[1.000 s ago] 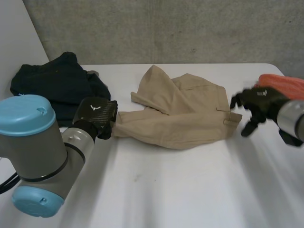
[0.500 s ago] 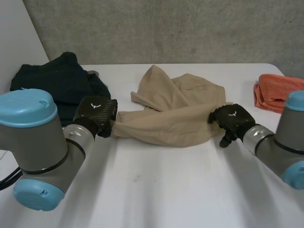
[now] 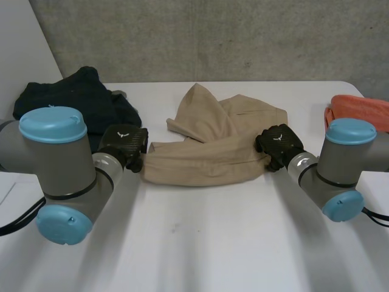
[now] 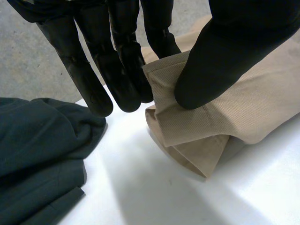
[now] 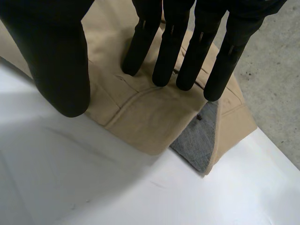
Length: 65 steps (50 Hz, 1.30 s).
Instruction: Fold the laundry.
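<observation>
The tan trousers (image 3: 213,152) are seen lying rumpled across the middle of the white table (image 3: 200,243), drawn out left to right between the two hands. At their left end the left hand (image 3: 123,144) is placed right on the hem. In the left wrist view a folded corner of the cloth is pinched between the thumb, pressed on top, and the straight fingers behind it.

At the right end the right hand (image 3: 278,143) is laid over the trousers. In the right wrist view its fingers are held straight and slightly spread, with the tips set down on the fabric. The thumb is kept apart at the near edge of the cloth, and nothing is gripped.

The fabric is shown as a matte, finely woven material with stitched seams and a doubled hem. Just beyond the right hand's fingertips a corner is turned back and a grey lining (image 5: 199,136) is exposed. On the far side a pointed fold is raised.

A dark garment (image 3: 73,103) is heaped at the far left, just beside the left hand. An orange cloth (image 3: 361,109) is bunched at the right edge of the table, well apart from the trousers.
</observation>
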Each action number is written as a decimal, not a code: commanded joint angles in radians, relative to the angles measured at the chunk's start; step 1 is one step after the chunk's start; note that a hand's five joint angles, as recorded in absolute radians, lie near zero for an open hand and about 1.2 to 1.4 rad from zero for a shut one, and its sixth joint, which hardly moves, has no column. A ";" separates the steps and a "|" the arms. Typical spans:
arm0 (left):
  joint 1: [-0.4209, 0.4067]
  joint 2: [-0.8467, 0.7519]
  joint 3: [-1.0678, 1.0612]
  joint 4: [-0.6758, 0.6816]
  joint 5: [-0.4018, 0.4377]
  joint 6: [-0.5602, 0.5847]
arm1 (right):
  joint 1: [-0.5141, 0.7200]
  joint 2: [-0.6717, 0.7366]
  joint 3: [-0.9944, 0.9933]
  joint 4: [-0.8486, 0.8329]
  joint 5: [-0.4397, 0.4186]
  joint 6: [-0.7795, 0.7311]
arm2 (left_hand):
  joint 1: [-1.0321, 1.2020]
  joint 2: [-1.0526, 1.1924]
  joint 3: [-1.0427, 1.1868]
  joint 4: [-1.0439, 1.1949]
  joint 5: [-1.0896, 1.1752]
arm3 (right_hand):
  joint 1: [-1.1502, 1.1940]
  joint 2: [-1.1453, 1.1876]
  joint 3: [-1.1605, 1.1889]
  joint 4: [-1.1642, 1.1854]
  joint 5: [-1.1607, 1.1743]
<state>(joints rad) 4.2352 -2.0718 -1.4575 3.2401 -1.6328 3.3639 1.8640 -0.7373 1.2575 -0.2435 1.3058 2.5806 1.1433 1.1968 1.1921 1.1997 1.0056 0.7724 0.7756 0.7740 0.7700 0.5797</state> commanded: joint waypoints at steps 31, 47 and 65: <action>-0.034 0.491 0.125 -0.384 -0.015 0.054 | -0.117 -0.512 -0.379 0.813 -0.102 -0.005 | 0.253 0.199 0.204 0.197 0.216 | 0.624 0.621 0.622 0.626 0.642; -0.035 0.172 0.131 -0.310 -0.025 -0.055 | -0.020 -0.300 -0.216 0.670 0.053 -0.065 | -0.671 -0.724 -0.720 -0.727 -0.708 | 0.624 0.621 0.622 0.626 0.642; -0.193 0.265 -0.207 -0.335 -0.010 -0.360 | -0.048 -0.454 0.003 0.541 0.030 -0.011 | -0.707 -0.760 -0.756 -0.763 -0.744 | 0.624 0.621 0.622 0.626 0.642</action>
<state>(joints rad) 4.0730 -1.6923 -1.6358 2.8325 -1.6304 2.9951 1.8364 -1.1319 1.2140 0.3014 1.3561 2.5327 0.4234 0.4243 0.4230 0.4155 0.2380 1.1134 1.1691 1.1849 1.1964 1.0138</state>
